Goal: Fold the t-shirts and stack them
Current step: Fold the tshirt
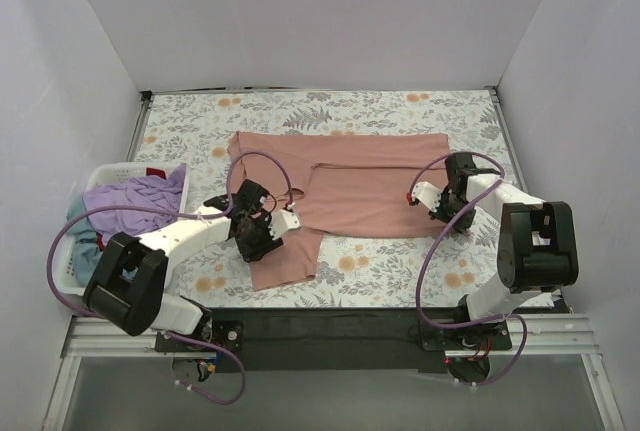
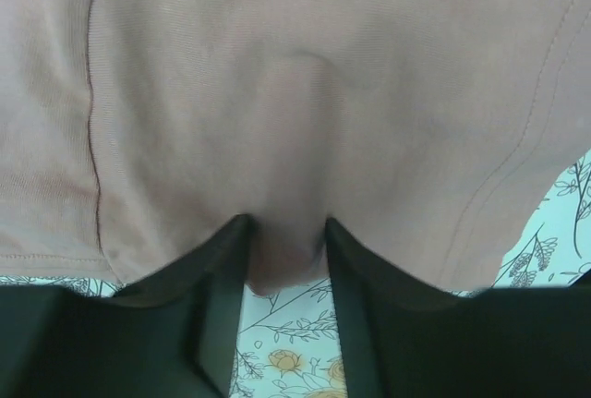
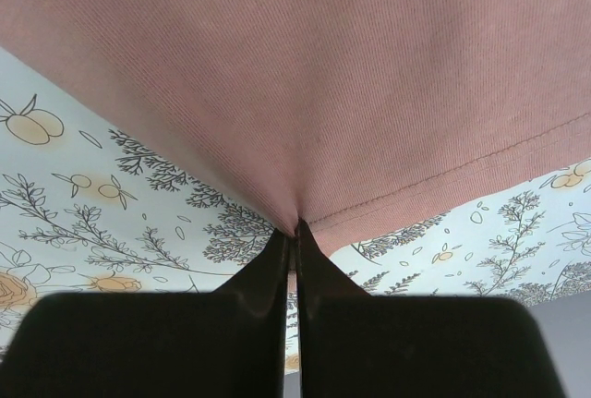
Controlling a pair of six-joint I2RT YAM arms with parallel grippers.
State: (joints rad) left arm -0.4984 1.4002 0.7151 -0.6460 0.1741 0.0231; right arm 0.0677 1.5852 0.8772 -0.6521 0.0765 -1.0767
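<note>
- Closest in, at the bottom of the left wrist view, the left claw (image 2: 286, 232) has its two black fingers (image 2: 222, 287) set narrowly apart. A bunched nub of the dusty salmon-pink cloth t-shirt (image 2: 305, 93) lies between them, not yet clamped.
- Ahead of that claw the pink cloth fills almost the whole view. A stitched seam runs away on the claw's left, and a curved double-stitched hem runs on its right.
- Below and to the right of the claw a little of the pale floral-print tablecloth (image 2: 554, 232) shows.
- The right claw (image 3: 294, 236) has its fingers pressed almost together, nipping the shirt's stitched hem right at their tips.
- From that pinch the hem climbs away to the claw's right, with pink cloth ahead and floral cloth on either side.
- From above, the pink shirt (image 1: 370, 186) lies flat on the table with its long axis running side to side. It spans from the left claw (image 1: 255, 236) to the right claw (image 1: 443, 216).
- One flap of the shirt reaches from under the left claw toward the near edge.
- Which end is the collar cannot be told.
- To the left of the left claw, apart from the pink shirt, stands a white plastic basket (image 1: 108, 172).
- In the basket a lavender-purple t-shirt (image 1: 130, 201) is heaped over a teal-blue t-shirt (image 1: 85, 241).
</note>
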